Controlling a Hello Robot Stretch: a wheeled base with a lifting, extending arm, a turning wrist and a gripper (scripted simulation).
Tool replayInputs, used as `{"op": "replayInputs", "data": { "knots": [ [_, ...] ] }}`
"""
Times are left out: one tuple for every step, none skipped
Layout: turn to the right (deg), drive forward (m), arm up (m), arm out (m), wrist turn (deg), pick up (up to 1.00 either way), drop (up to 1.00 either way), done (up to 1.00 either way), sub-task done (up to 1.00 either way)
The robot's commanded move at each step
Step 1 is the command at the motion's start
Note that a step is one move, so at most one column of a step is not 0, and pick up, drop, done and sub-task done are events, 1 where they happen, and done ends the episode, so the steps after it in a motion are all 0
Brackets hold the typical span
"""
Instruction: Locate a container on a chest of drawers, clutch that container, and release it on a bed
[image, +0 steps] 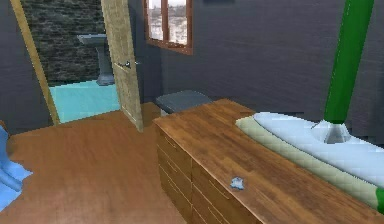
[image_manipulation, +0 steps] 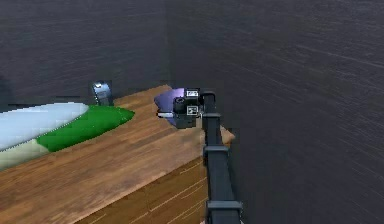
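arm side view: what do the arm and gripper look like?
Arm: dark bar, square in section, raised bands across it at intervals. At its far end are two small white squares with black marks. Gripper: compact dark body with two thin fingers. I can't make out any cables.

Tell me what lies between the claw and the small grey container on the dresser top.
In the arm side view, bare dresser top lies between claw and container.

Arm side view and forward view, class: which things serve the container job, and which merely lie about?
Job: chest of drawers, gripper, blue-purple thing at it, likely the container.
Lying about: small blue-grey can, green-handled mop, door, sink, window.
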Motion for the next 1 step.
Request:
{"op": "replayInputs", "data": {
  "knots": [
    [0.0,0.00,0.16,0.00,0.0,0.00,0.00,0.00,0.00]
  ]
}}
